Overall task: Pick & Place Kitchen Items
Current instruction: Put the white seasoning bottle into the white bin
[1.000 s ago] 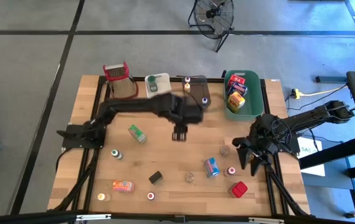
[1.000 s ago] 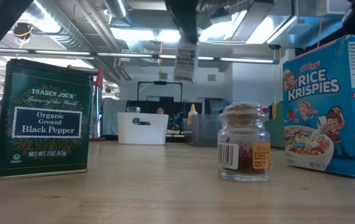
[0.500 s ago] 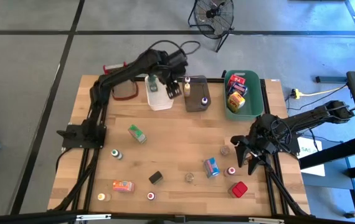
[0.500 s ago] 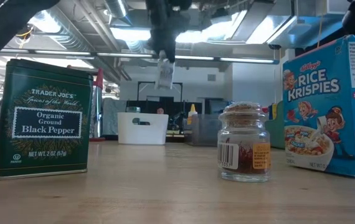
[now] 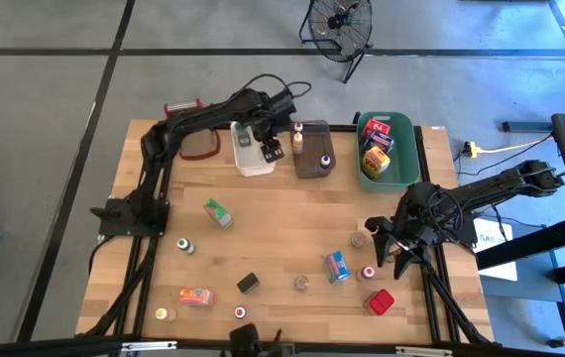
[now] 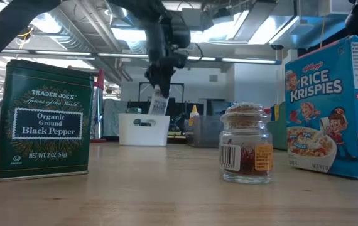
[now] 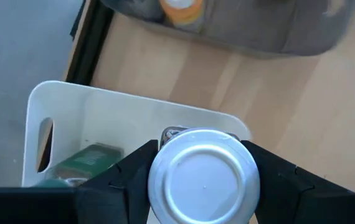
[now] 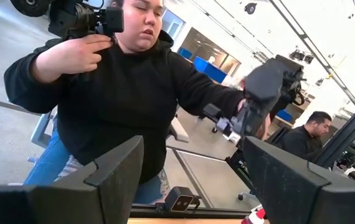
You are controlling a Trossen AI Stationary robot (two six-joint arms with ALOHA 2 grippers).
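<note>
Three tubs are lined along the far edge of the table (image 5: 282,213): one tub (image 5: 253,159) on the left, a second tub (image 5: 314,164) in the middle, a third tub (image 5: 387,177) on the right, with small boxes (image 5: 377,144) inside it. A grater (image 5: 195,149) is set left of the first tub. Above that first tub the left pincer (image 5: 268,149) is held, with a white-lidded spice jar between its fingers. The right pincer (image 5: 401,253) is placed near the table's right edge, beside a box (image 5: 336,266) and a jar (image 5: 368,273). Further items are scattered across the near half.
</note>
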